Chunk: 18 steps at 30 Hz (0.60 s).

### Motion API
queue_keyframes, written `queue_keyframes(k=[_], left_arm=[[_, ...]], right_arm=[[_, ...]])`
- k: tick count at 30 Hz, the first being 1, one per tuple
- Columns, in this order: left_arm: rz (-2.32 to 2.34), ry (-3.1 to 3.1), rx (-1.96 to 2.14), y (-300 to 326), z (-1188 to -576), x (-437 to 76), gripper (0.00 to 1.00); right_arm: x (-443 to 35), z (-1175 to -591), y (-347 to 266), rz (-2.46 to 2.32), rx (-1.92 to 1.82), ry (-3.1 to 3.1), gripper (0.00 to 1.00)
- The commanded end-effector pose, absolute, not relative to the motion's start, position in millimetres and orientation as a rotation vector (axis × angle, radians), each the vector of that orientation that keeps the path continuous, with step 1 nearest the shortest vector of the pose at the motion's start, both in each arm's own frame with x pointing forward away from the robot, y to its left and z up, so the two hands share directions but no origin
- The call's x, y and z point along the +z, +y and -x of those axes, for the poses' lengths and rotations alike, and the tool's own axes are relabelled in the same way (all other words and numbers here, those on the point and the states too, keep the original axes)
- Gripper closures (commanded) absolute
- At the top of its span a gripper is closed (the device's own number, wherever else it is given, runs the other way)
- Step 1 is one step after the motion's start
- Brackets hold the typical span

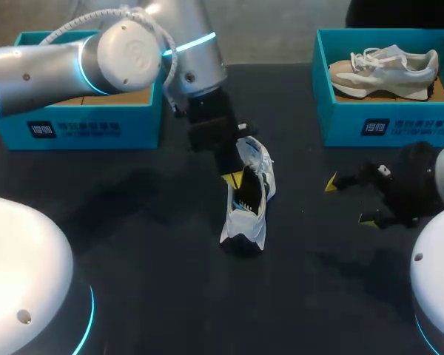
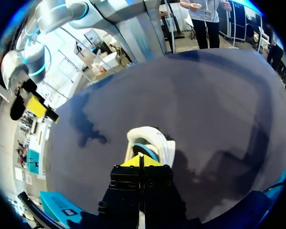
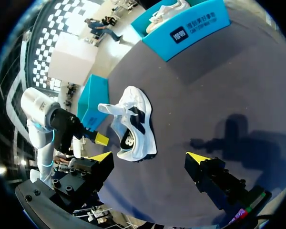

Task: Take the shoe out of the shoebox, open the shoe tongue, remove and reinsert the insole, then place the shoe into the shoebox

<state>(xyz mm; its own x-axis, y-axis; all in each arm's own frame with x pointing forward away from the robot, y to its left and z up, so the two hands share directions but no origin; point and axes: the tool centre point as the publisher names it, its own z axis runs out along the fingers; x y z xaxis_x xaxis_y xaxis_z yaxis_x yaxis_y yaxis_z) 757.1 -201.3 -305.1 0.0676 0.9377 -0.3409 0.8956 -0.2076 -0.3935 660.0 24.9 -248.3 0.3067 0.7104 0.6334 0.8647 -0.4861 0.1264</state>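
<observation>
Shoe [image 1: 246, 207] stands at the middle of the worktop [image 1: 133, 222], tongue [image 1: 251, 151] lifted; left pincer [image 1: 233, 180], tips pressed together, sits at its opening; right pincer [image 1: 349, 200] hangs wide open toward the right edge. Likely insole removal: next, grip the insole's edge and draw it out.

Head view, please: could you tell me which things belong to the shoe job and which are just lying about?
Job: white shoe, mid-table; left shoebox; left gripper at the shoe's opening; right gripper, open.
Lying about: right shoebox; the beige shoe inside it.
</observation>
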Motion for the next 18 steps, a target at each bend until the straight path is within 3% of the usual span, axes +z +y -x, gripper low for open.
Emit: queue_keyframes(k=[1, 18], left_arm=[[2.243, -1.979, 0.62, -205, -751, -300, 1.0], [2.225, -1.996, 0.388, -208, -751, -338, 1.0]], right_arm=[[-247, -658, 25, 2.34, -0.942, -1.439, 0.0], [-247, -658, 25, 2.34, -0.942, -1.439, 0.0]])
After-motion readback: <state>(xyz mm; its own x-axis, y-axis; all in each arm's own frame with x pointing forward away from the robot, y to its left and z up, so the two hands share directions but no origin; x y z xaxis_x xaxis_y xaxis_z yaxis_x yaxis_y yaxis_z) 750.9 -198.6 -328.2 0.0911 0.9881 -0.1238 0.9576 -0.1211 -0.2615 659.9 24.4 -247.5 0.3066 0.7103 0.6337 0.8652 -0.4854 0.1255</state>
